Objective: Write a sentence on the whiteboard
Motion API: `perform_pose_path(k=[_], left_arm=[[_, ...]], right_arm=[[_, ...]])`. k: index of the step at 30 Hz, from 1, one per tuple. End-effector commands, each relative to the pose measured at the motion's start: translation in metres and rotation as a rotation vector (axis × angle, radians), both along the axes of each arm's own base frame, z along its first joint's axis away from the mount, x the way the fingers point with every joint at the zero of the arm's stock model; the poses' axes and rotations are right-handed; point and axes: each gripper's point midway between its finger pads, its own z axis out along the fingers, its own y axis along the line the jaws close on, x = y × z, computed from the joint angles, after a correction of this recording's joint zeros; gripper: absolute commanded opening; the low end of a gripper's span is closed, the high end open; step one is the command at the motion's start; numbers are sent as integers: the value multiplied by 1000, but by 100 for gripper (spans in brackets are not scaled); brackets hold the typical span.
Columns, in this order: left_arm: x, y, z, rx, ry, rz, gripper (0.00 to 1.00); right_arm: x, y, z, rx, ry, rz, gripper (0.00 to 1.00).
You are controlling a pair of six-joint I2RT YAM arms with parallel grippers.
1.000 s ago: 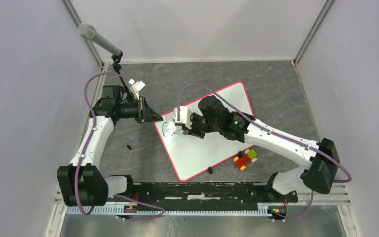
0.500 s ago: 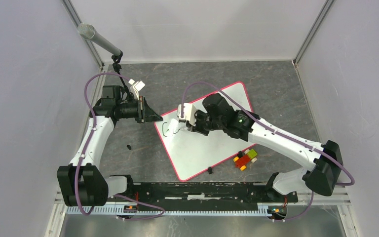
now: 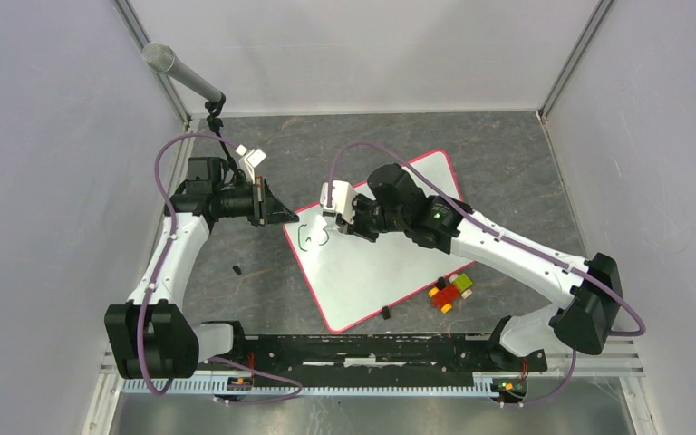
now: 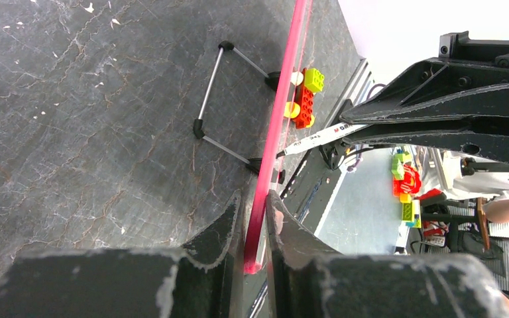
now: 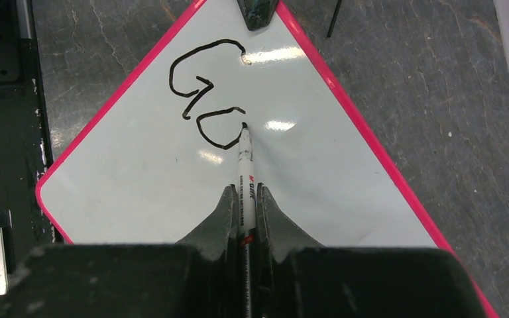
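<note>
Right wrist view: the right gripper [image 5: 244,199] is clenched on a white-barrelled black marker pen [image 5: 245,159], whose tip touches the flat white rectangular whiteboard with a thin pink-red rim [image 5: 318,199]. The sentence [image 5: 202,86] consists of black marker strokes only: a capital G and an unclosed loop just beside it, near one rounded corner of the board. Left wrist view: the left gripper [image 4: 254,205] grasps the whiteboard at its rim, seen edge-on, with one finger on each face. Top external view: the board sits askew on the dark grey marbled bench [image 3: 507,172], between the two arms. A cluster of red, yellow and green toy bricks [image 3: 450,291] lies just beside its near right edge.
</note>
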Motion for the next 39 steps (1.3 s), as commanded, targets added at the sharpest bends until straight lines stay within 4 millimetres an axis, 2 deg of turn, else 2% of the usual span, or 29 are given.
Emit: perform_pose_path(k=[1,11,15,21,33,39], left_arm=[[-3,-1,5,-1,-35,-13,2],[-3,0,5,2,-38,-11,2],[-3,0,6,1,-39,-11,2],[-3,-1,6,0,-39,-12,2],[-4,0,6,1,-40,-10,2],[-4,0,5,1,-38,-11,2]], right_arm=[[8,11,13,36,-24,-14,0],[-1,17,15,40,-20,16,0],[-5,10,23,56,-35,16,0],[2,-11,27,66,-28,-21,0],[0,-17,3,15,-3,-20,0],[5,-16,1,8,-16,-33,0]])
